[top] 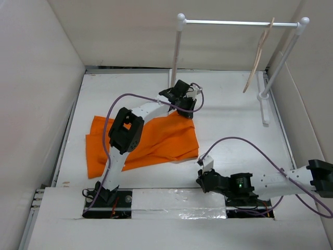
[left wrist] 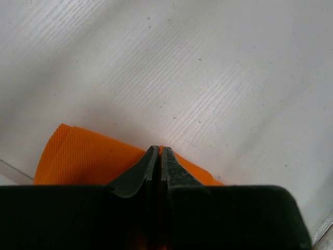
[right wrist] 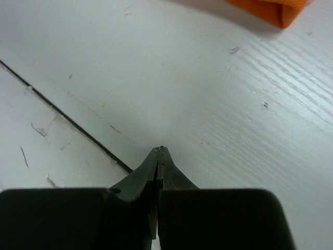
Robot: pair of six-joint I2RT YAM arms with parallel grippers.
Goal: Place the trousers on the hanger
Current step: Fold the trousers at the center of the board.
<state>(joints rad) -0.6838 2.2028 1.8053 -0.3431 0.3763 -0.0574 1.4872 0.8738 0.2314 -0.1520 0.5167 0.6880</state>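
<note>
Hanger (top: 259, 54) is on the rack (top: 179, 47): it hangs from the rod (top: 234, 23) near the right post, tilted, with its lower end off the table (top: 234, 120). Trousers (top: 156, 140) (left wrist: 88, 156) (right wrist: 270, 8) are not on it. They lie flat and folded over on the table, in front of the rack and to its left, well apart from the hanger. Left gripper (top: 188, 111) (left wrist: 158, 151) is just in front of the rack's left post, at the trousers' corner nearest the rack. Its jaws are pressed together, and the left wrist view shows orange fabric right at the tips and under them, so it reads as a pinch on the cloth edge. Right gripper (top: 200, 176) (right wrist: 159, 150) is further from the rack, by the arm bases, low over bare table. Its jaws are clenched on nothing, and the trousers' corner shows at the top of its wrist view, apart from the tips. White walls (top: 36, 104) box in the table on three sides. A purple cable (top: 244, 143) loops off each arm.
</note>
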